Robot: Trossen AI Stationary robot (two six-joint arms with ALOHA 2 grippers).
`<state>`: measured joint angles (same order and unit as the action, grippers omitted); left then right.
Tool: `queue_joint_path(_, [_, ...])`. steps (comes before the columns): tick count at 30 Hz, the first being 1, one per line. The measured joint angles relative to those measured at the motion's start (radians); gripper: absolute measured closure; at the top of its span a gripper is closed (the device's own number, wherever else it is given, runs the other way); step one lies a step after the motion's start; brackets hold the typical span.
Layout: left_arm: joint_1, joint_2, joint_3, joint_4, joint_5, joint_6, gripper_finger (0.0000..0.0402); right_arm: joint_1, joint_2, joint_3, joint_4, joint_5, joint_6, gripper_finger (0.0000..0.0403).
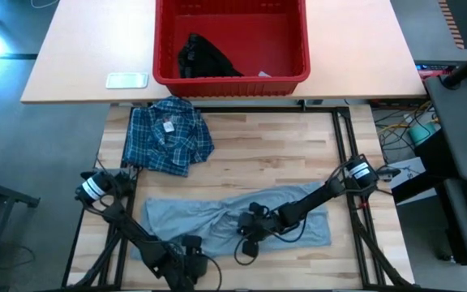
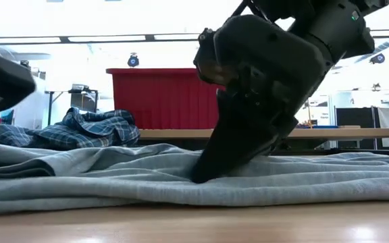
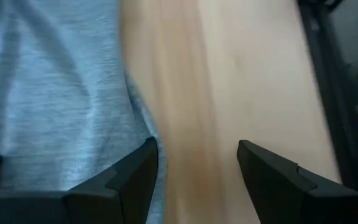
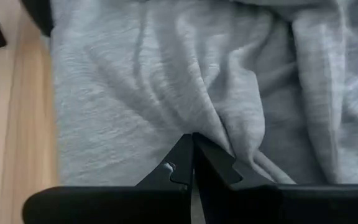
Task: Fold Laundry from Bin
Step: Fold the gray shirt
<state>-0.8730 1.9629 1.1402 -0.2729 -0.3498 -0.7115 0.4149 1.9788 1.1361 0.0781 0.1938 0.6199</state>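
A pale wooden butcher-block tabletop (image 1: 242, 166) (light planks) adjoins a tan table (image 1: 87, 49) bearing a small clear plastic packet (image 1: 126, 79).

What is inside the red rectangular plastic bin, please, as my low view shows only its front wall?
Observer: A small black garment lies inside the red rectangular plastic bin, left of its middle in the high view.
Operator: Thank you; is the arm on the cloth gripping?
Observer: The right gripper is shut, tips at a crease of the light grey T-shirt.
Operator: And the other arm?
Observer: The left gripper is open, straddling the T-shirt's edge over the pale wooden table.
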Motion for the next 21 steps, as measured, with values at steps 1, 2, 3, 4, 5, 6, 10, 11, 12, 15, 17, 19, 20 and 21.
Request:
queue_joint_path(1, [-0.004,0.000,0.003,0.003,0.005,0.000,0.0192,-0.003,-0.003,0.000,-0.011,0.008,-0.008,0.0394])
queue_joint_path(2, [-0.009,0.000,0.003,0.006,0.005,0.000,0.0192,-0.005,-0.004,0.000,-0.021,0.021,-0.014,0.0394])
queue_joint_path(3, [-0.014,0.000,0.003,0.006,0.005,0.000,0.0192,-0.007,-0.011,0.000,-0.035,0.035,-0.022,0.0394])
queue_joint_path(4, [-0.018,0.000,0.002,0.006,0.005,-0.001,0.0192,-0.012,-0.015,0.000,-0.041,0.038,-0.027,0.0394])
queue_joint_path(5, [-0.021,0.000,0.002,0.002,0.004,-0.004,0.0192,-0.016,-0.021,0.000,-0.044,0.029,-0.027,0.0394])
queue_joint_path(6, [-0.023,0.000,0.002,-0.001,0.003,-0.008,0.0192,-0.017,-0.027,0.002,-0.045,0.009,-0.026,0.0394])
queue_joint_path(10, [-0.024,0.000,0.002,-0.014,0.005,-0.018,0.0192,-0.011,-0.040,0.021,0.086,-0.049,-0.065,0.0394])
queue_joint_path(11, [-0.024,0.000,0.002,-0.014,0.005,-0.020,0.0192,-0.009,-0.041,0.021,0.151,-0.052,-0.081,0.0394])
queue_joint_path(12, [-0.024,0.000,0.002,-0.015,0.005,-0.021,0.0192,-0.008,-0.032,0.022,0.210,-0.050,-0.095,0.0394])
queue_joint_path(15, [-0.023,0.000,0.003,-0.017,0.006,-0.022,0.0192,-0.025,0.031,0.023,0.335,-0.041,-0.108,0.0394])
queue_joint_path(17, [-0.021,0.000,0.005,-0.018,0.009,-0.023,0.0192,-0.032,0.084,0.020,0.376,-0.032,-0.108,0.0394])
queue_joint_path(19, [-0.021,0.000,0.005,-0.018,0.009,-0.023,0.0192,-0.031,0.129,0.019,0.436,-0.025,-0.117,0.0394])
queue_joint_path(20, [-0.021,0.000,0.005,-0.017,0.009,-0.023,0.0192,-0.028,0.150,0.019,0.471,-0.015,-0.122,0.0394])
queue_joint_path(21, [-0.021,0.000,0.005,-0.017,0.011,-0.023,0.0192,-0.025,0.172,0.022,0.511,0.009,-0.127,0.0394])
